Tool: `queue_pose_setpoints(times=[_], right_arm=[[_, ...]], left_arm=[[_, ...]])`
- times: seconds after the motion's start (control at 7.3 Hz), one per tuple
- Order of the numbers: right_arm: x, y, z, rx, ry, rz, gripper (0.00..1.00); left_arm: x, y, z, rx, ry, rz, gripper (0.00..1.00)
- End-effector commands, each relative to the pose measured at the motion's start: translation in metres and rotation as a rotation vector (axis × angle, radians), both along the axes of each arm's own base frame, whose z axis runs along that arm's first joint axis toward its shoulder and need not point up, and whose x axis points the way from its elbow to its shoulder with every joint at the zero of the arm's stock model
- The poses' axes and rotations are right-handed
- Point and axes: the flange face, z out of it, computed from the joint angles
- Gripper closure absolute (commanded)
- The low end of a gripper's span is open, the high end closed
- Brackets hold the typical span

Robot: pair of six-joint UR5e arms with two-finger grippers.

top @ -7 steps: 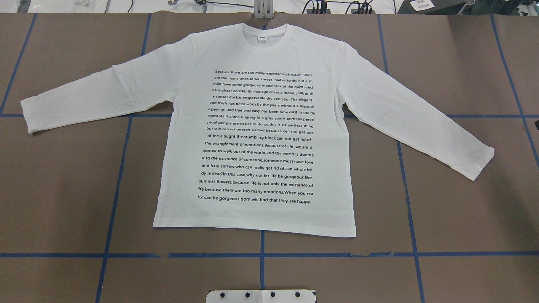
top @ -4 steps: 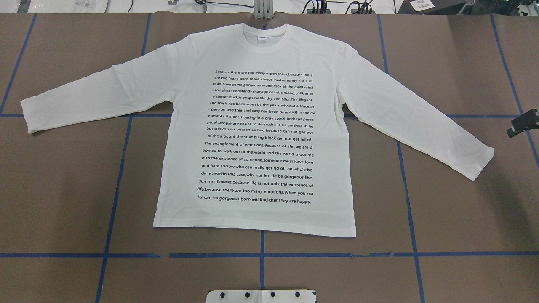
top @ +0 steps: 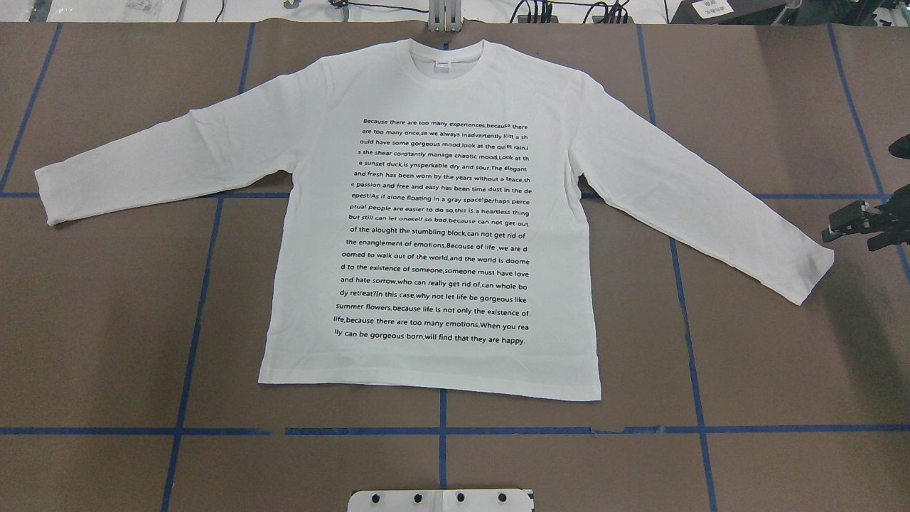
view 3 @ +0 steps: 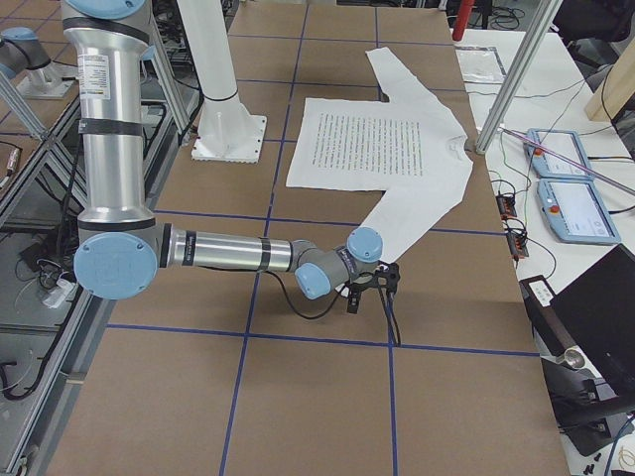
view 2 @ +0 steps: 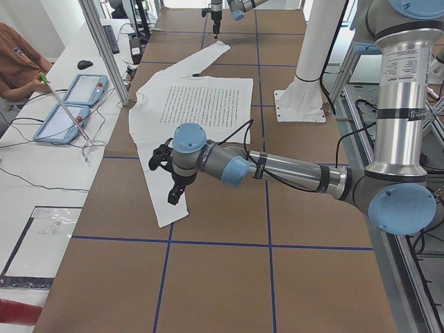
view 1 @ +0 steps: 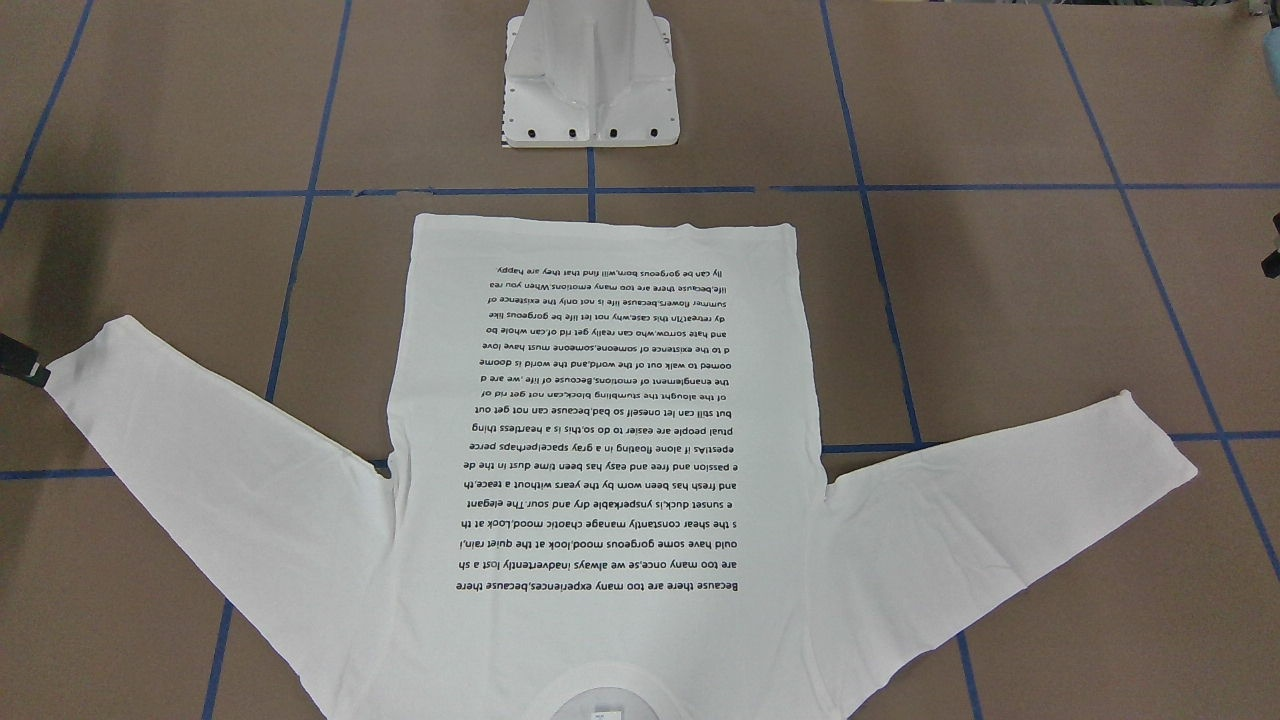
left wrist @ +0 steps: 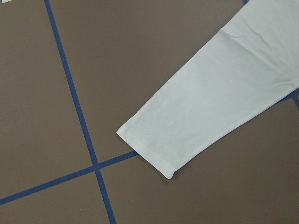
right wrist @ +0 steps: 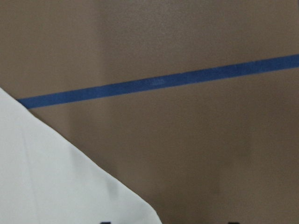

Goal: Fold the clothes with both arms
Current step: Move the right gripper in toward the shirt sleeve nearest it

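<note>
The white long-sleeved shirt lies flat on the brown table, text side up, both sleeves spread out and the collar at the far edge. My right gripper hangs just beyond the right sleeve cuff, apart from it, its jaws open; the front view shows it at the left edge by that cuff. My left gripper is outside the overhead view and hangs high near the left sleeve cuff. It is open.
The white pedestal base stands at the near table edge behind the shirt hem. Blue tape lines cross the table. Beyond the far edge, a side bench holds tablets and cables, with a person seated there.
The right gripper has come in from the right edge toward the right sleeve cuff. The shirt has not moved.
</note>
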Motion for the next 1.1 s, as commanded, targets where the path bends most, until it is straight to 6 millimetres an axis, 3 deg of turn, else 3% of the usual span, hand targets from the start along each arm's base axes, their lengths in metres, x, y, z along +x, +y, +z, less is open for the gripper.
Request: queue_pose_setpoints(times=[0.0,0.27,0.41,0.55,0.96], right_arm=[[-0.018,0.007,0.005,-0.035,0.008,0.001,0.23],[-0.023,0.009,0.003,-0.052,0.006,0.006,0.30],[-0.023,0.009,0.006,-0.057,0.010,0.007,0.53],[-0.023,0.009,0.005,-0.057,0.009,0.008,1.00],[-0.024,0.008,-0.005,-0.059,-0.019,0.002,1.00]], left_arm=[[0.000,0.000,-0.002,0.004,0.001,0.000,0.00],[0.000,0.000,-0.002,0.004,0.001,0.000,0.00],[0.000,0.000,-0.002,0.004,0.001,0.000,0.00],[0.000,0.000,-0.002,0.004,0.001,0.000,0.00],[0.000,0.000,-0.003,0.006,0.000,0.001,0.00]])
